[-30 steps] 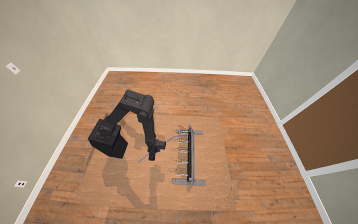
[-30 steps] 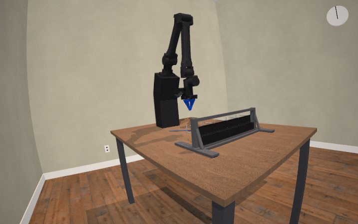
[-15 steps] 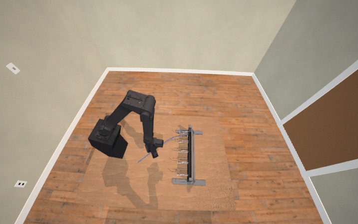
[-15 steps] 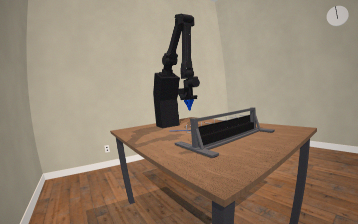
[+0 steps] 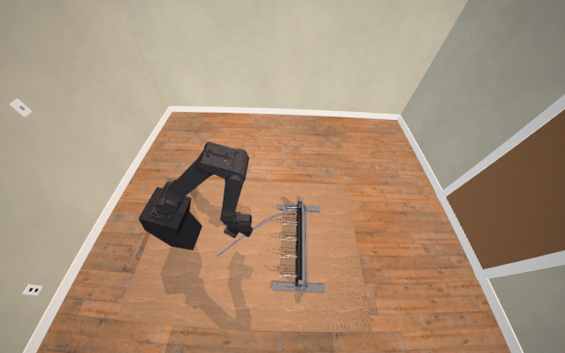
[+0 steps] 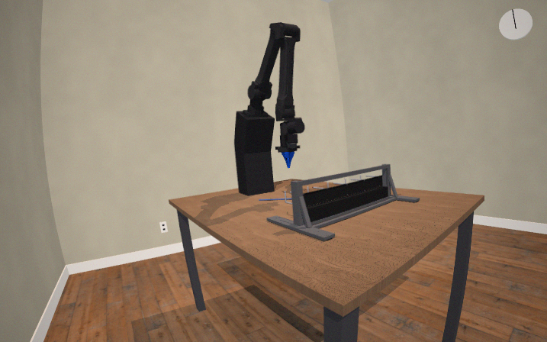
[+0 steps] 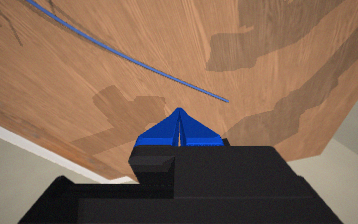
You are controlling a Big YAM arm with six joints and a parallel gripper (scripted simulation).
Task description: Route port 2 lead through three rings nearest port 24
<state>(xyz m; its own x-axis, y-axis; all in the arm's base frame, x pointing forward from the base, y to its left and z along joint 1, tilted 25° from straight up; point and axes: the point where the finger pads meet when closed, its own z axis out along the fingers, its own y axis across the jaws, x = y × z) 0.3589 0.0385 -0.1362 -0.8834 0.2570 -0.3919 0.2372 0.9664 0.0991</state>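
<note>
Base: my black pedestal [image 6: 253,156] stands upright, and my shoulder joint sits on top of it.
Upper arm: it rises steeply from the shoulder to my elbow [image 6: 284,31], the highest part of me.
Forearm: it drops almost straight down from the elbow to my wrist [image 6: 291,129].
Wrist: it hangs below the forearm and aims my claw downward.
Gripper [image 6: 287,160]: my two blue fingers are pressed together into one point, with only a thin seam between them in the wrist view.
Grasp: nothing sits between my fingers; my claw hangs in the air, touching nothing.
</note>
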